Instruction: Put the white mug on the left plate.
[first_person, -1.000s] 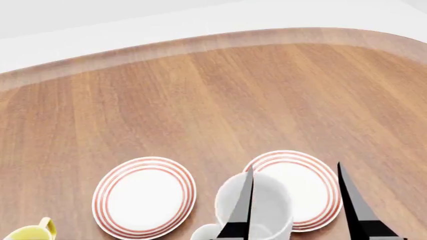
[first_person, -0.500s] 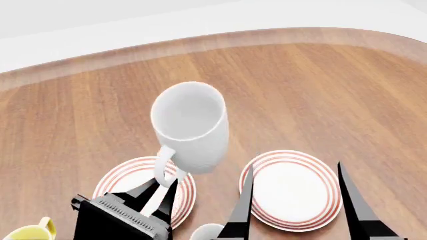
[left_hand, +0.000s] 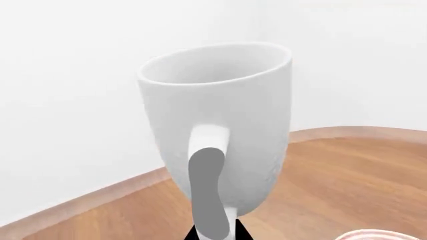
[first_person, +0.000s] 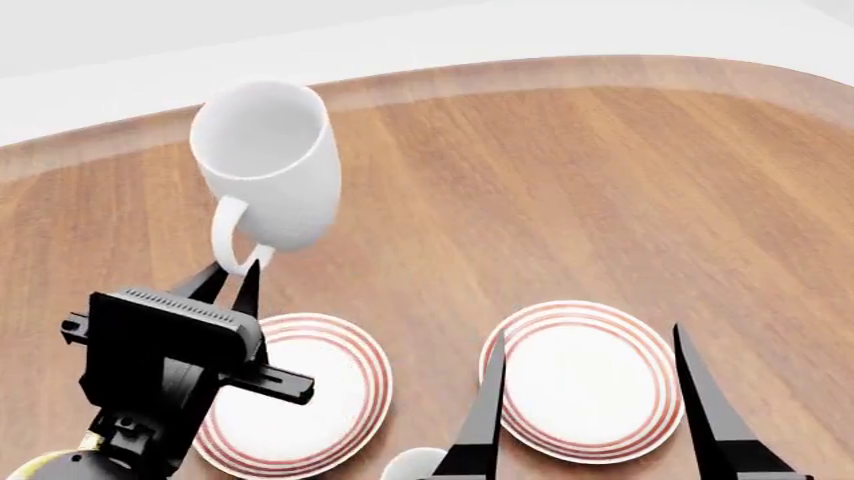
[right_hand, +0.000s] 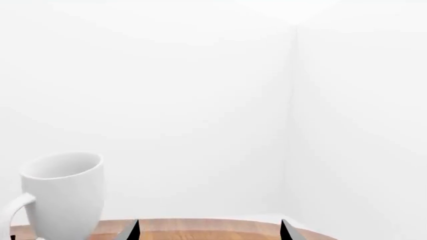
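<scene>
Hanging in the air by its handle, the white mug (first_person: 264, 162) sits pinched in the left gripper (first_person: 235, 281), fingers closed on the loop's lower end. Mug roughly upright, mouth tipped slightly toward the head camera. It is well above the table (first_person: 561, 190), beyond the far rim of the left plate (first_person: 358, 372). Key relation: plate lies nearer the robot than the mug, and below it. Likely next move: draw back, then lower. Right gripper (first_person: 587, 400) idle, fingers spread, holding nothing, over the other plate (first_person: 585, 385).
</scene>
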